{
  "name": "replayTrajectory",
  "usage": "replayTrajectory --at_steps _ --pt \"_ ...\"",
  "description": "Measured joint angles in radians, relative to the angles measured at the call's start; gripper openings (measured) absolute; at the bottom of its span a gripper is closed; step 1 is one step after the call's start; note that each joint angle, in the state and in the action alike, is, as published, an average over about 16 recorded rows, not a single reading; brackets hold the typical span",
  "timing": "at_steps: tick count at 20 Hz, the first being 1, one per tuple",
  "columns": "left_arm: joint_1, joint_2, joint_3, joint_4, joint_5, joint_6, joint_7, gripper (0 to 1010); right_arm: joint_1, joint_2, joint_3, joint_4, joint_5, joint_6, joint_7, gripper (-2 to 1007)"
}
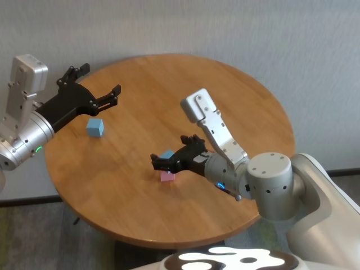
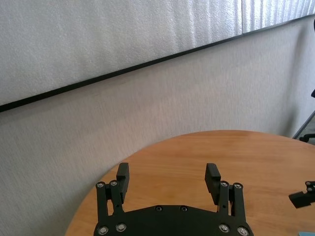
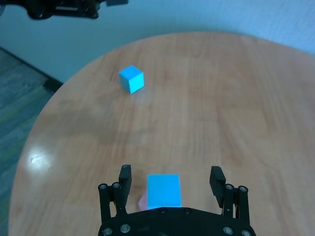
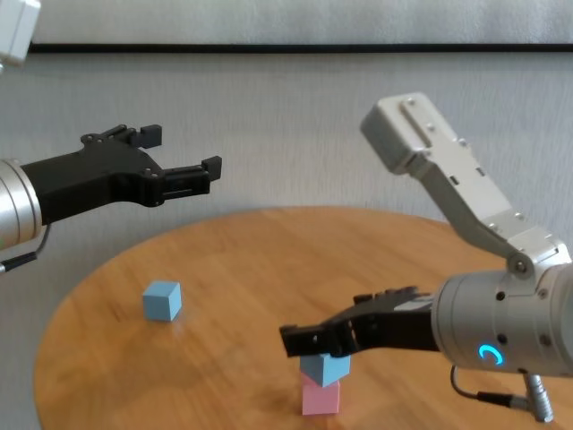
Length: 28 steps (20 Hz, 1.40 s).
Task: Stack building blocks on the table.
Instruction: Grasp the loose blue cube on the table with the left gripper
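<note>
The right gripper (image 3: 171, 183) is standing wide open around the blue block (image 3: 164, 191) that is sitting on the pink block (image 4: 320, 398); a finger brushing it could be toppling the stack. The left gripper (image 1: 97, 85) is hovering wide open at ten o'clock over the table (image 1: 236, 90).

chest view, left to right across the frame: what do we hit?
Left gripper, open, held above the table → lone light blue block → right gripper, open around the light blue block stacked on the pink block.
</note>
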Motion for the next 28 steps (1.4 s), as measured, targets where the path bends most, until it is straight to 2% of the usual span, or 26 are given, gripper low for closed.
replayTrajectory --at_steps 5,11,15,20,28 --pt "0.000 0.000 0.000 0.000 0.000 0.000 0.000 1000 -0.016 -0.005 0.025 -0.002 -0.019 -0.101 -0.028 1006" --pt "0.000 0.000 0.000 0.000 0.000 0.000 0.000 1000 -0.032 -0.009 0.048 0.002 -0.061 -0.252 -0.077 1005" --pt "0.000 0.000 0.000 0.000 0.000 0.000 0.000 1000 -0.040 -0.009 0.059 0.005 -0.094 -0.340 -0.107 1005" --pt "0.000 0.000 0.000 0.000 0.000 0.000 0.000 1000 -0.045 -0.014 0.075 0.012 -0.130 -0.432 -0.147 1005" --pt "0.000 0.000 0.000 0.000 0.000 0.000 0.000 1000 -0.044 -0.034 0.108 0.035 -0.171 -0.559 -0.207 1005"
